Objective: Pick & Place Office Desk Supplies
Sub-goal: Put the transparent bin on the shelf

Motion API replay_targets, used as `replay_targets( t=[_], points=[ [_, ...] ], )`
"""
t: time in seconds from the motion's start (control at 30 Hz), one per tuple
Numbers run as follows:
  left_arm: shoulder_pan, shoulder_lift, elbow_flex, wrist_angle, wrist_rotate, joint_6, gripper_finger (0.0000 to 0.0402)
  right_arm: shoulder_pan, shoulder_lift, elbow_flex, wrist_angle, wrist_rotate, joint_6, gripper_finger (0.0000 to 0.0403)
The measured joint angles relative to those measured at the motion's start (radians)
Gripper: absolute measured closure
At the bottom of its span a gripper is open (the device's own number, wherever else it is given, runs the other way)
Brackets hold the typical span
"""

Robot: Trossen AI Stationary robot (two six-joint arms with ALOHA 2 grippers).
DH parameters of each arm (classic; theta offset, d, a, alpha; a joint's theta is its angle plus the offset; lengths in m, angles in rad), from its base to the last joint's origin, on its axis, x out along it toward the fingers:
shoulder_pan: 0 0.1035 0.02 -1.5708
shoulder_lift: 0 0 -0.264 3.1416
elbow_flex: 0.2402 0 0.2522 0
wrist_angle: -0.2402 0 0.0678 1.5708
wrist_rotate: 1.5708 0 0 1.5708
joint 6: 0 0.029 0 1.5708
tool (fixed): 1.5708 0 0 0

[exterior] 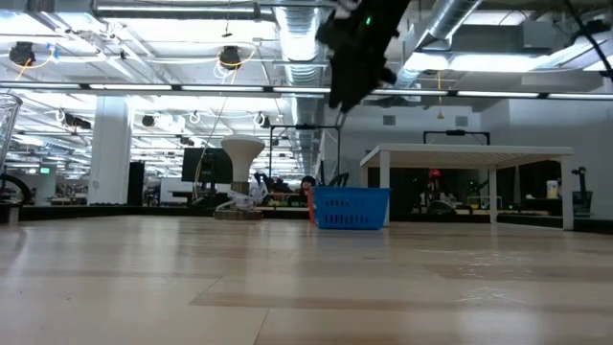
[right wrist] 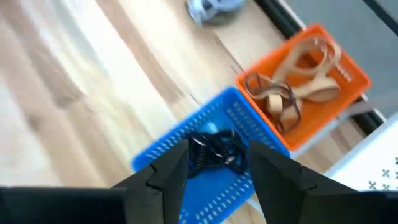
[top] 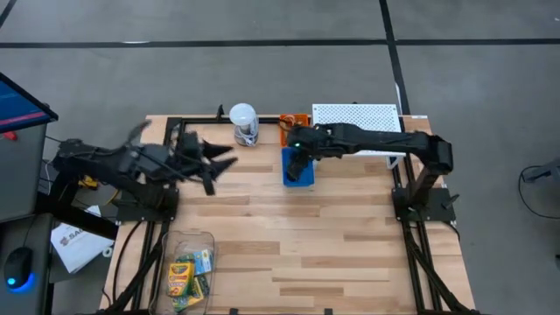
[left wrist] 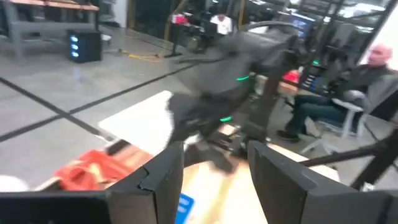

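Crayon boxes (top: pixel 182 276) lie in a clear tub (top: pixel 203 238) at the worktop's (top: pixel 350 254) near edge – farther back, the right gripper (right wrist: pixel 219 163), jaws apart, hangs over black clips (right wrist: pixel 214 148) in the blue basket (right wrist: pixel 158 152), rubber bands (right wrist: pixel 298 81) beyond in an orange tray (right wrist: pixel 357 78); left gripper (left wrist: pixel 214 171) jaws apart, empty.

From where I stand little can be read for certain. The white paper (top: pixel 72 244) off the table's left edge carries dark printing that starts with "SA", and the crayon boxes (top: pixel 185 278) bear lettering too small to read.
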Motion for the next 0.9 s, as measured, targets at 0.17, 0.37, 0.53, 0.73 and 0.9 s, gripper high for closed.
replay_targets(
  t=[0.17, 0.37, 0.53, 0.73, 0.9],
  points=[
    [0.073, -0.126, 0.001, -0.229, 0.006, 0.006, 0.0229, 0.043, -0.103, -0.018, 0.026, -0.005, -0.011, 0.025],
    [0.212, -0.227, -0.186, -0.116, 0.217, 0.067, 0.0229, 0.108, -0.216, -0.115, 0.124, -0.03, 0.029, 0.0249],
    [0.282, -0.329, -0.454, 0.138, 0.292, 0.028, 0.0229, 0.156, -0.289, -0.208, 0.146, -0.033, 0.12, 0.025],
    [0.28, -0.449, -0.705, 0.305, 0.329, -0.035, 0.0229, 0.205, -0.342, -0.267, 0.143, -0.017, 0.25, 0.0254],
    [0.267, -0.515, -0.783, 0.314, 0.343, -0.052, 0.0229, 0.234, -0.356, -0.277, 0.155, -0.002, 0.288, 0.0259]
  ],
)
